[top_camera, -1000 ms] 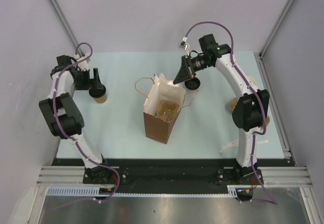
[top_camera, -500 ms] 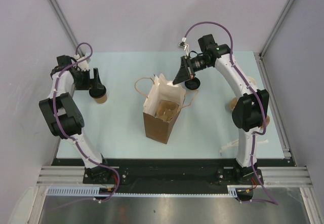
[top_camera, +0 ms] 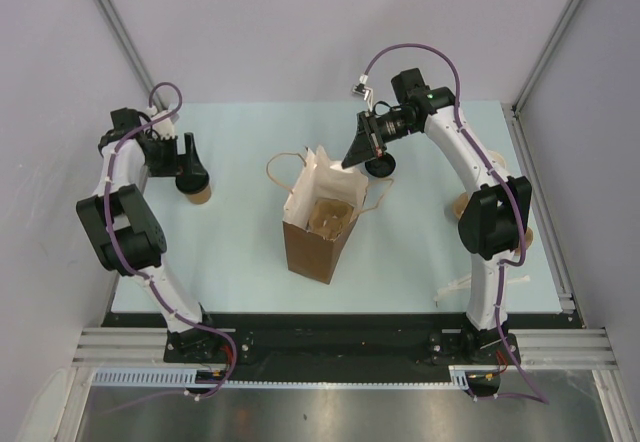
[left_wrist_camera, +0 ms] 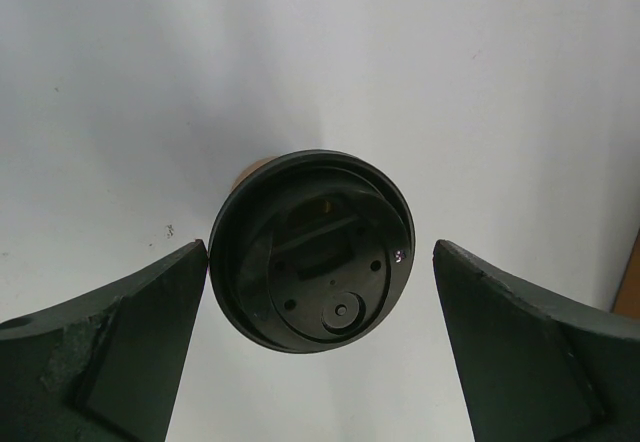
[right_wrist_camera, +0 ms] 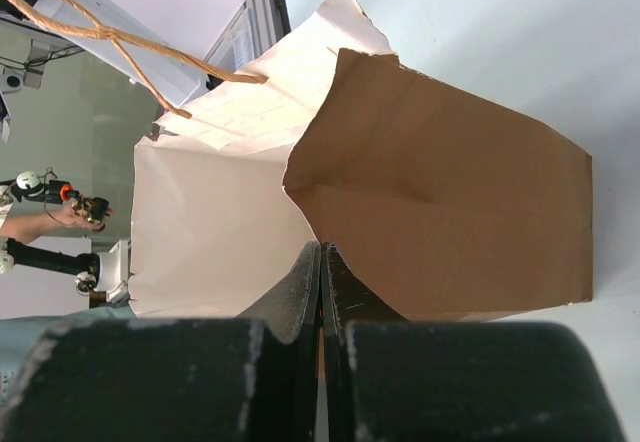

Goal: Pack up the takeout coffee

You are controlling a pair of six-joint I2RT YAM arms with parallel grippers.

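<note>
**Wide on the left, pressed tight on the right**

My left gripper (left_wrist_camera: 320,257) is spread wide around the small tan kraft paper cup with round black plastic lid (top_camera: 199,190), which stands upright on the left of the pale desk (top_camera: 240,262). My right gripper (right_wrist_camera: 321,254) is pressed together at the rim of the tall brown paper bag (right_wrist_camera: 450,212).

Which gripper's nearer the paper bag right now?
Right. The right gripper is shut on the paper bag at its top rim. The left gripper sits well off to the bag's left, open around the lidded coffee cup.
</note>
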